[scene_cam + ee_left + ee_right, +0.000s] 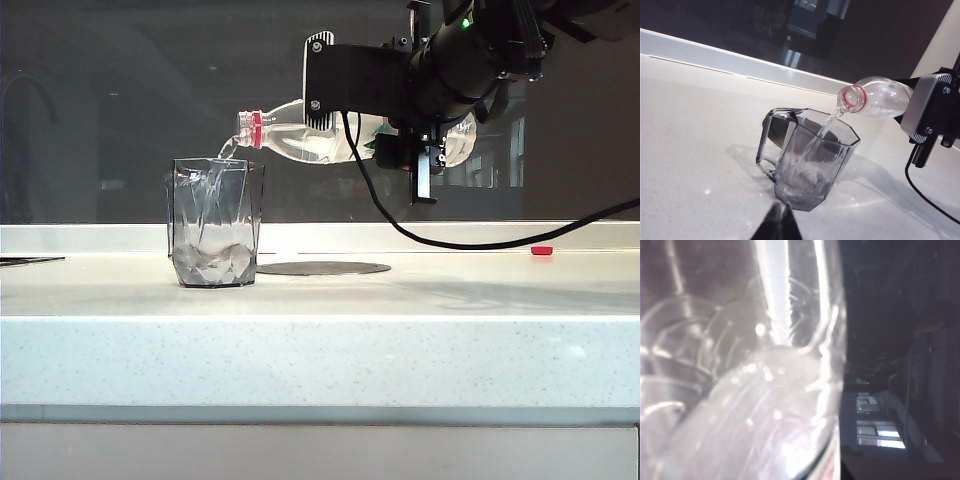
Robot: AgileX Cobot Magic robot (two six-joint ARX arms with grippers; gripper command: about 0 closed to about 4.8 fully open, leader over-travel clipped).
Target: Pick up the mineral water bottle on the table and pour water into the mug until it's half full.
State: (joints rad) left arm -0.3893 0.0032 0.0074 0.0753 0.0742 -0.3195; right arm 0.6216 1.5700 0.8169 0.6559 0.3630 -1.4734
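Pouring over the table (430, 300), the right gripper (400, 130) holds the mineral water bottle (300, 135) almost level above the surface, its fingers clamped around the bottle's middle where the label sits. The bottle's mouth with its red neck ring (854, 98) tips slightly down over the mug (215, 225), and a thin stream of water (827, 124) falls from it into the mug. The mug stands upright towards the left part of the table, back from the front edge, with some water pooled at its bottom; from the left wrist view a handle (767, 150) shows on its side. Just behind and beside the mug a dark flat round disc (322, 268) lies on the table. A small red cap (541, 250) rests near the back edge, on the right. A black cable (420, 235) hangs from the right arm. The right wrist view is filled with the bottle's clear wall (740, 365), close up. The left gripper (777, 227) hangs low near the mug, only its dark tips visible, pressed together and holding nothing.
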